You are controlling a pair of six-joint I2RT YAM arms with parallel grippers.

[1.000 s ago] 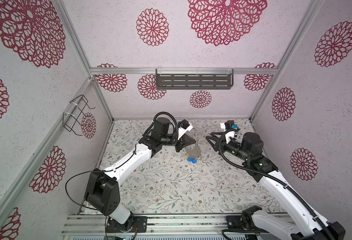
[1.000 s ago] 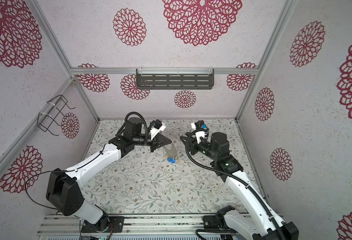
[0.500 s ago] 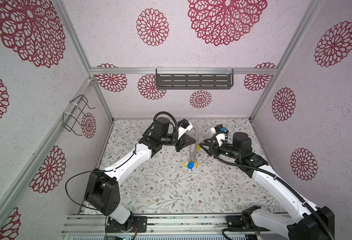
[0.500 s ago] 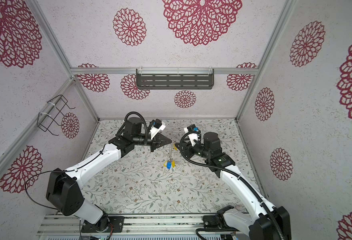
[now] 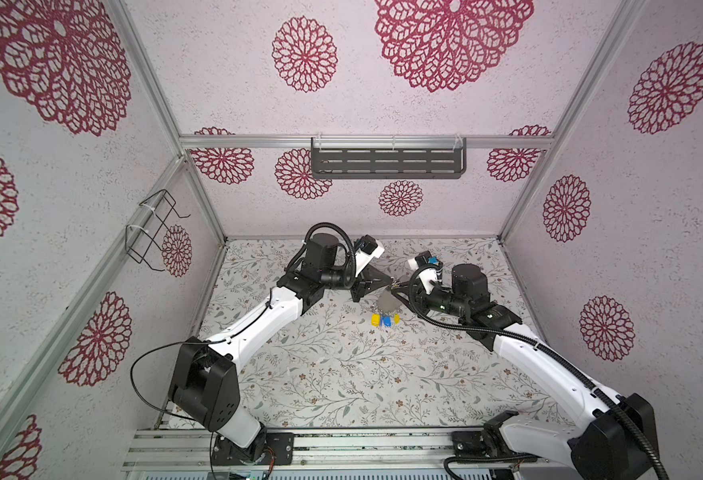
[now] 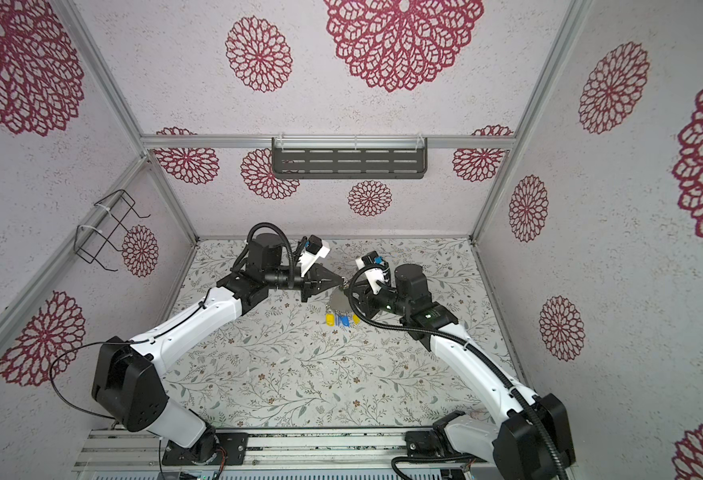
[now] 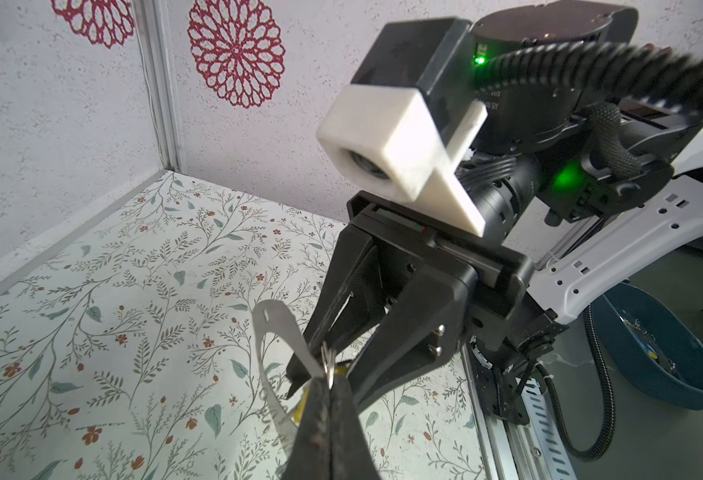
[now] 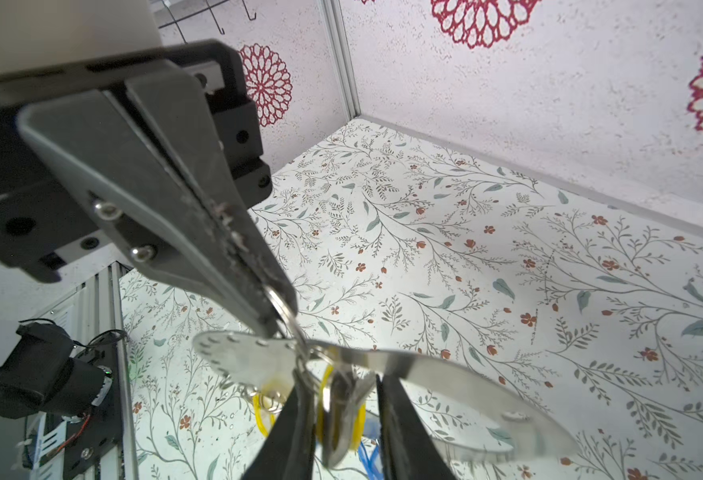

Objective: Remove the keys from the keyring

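Where the two hands meet over the floral surface (image 5: 341, 374), both top views show little. The grey keyring (image 5: 387, 303) hangs tilted under their tips. The keys (image 5: 386, 320) dangle below it as two yellow tags and a blue one, too small to tell whether they touch the surface.

The left hand (image 8: 281, 320) is pressed together at the keyring's scalloped rim. A small split ring (image 8: 285, 305) shows right at its tips, and its own fingers cover the exact spot they pinch. From the left wrist, the plate appears almost edge-on, its lower curve hidden behind those fingers.

The right hand (image 8: 339, 376) reaches in under the plate with its fingers apart, straddling a yellow tag (image 8: 321, 409) and a metal ring in front of it. A sliver of gap beside the tag suggests it is not pinched. The frame edge, though, cuts off fingers and tag alike.

A second yellow tag (image 8: 264, 409) and the blue tag (image 8: 368, 453) peek out beside the fingers, mostly covered.

Beyond the rail, a blue tub (image 7: 653, 345) sits outside the cell, its contents a blur.
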